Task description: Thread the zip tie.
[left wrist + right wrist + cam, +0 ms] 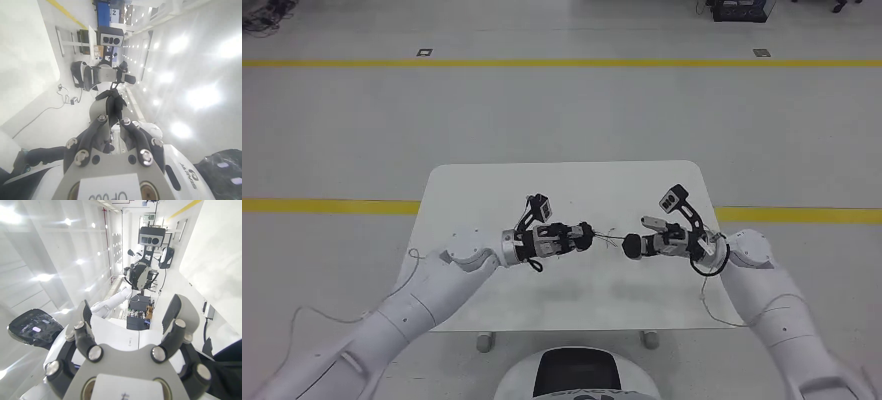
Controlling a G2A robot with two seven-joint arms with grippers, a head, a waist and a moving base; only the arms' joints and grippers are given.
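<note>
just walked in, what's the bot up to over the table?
Both arms are held up over the white table, with the grippers facing each other close together. The left gripper is shut on a black zip tie, which sticks out toward the other arm. The right gripper has its fingers wide open with nothing between them. Whether the tie is threaded yet can't be told from these views.

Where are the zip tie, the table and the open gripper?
Table (pixel 572 185), top view, bare white top.
Zip tie (pixel 609 238), top view, its thin middle stretch.
Right gripper (pixel 130 300), right wrist view, midway between its spread fingertips.
</note>
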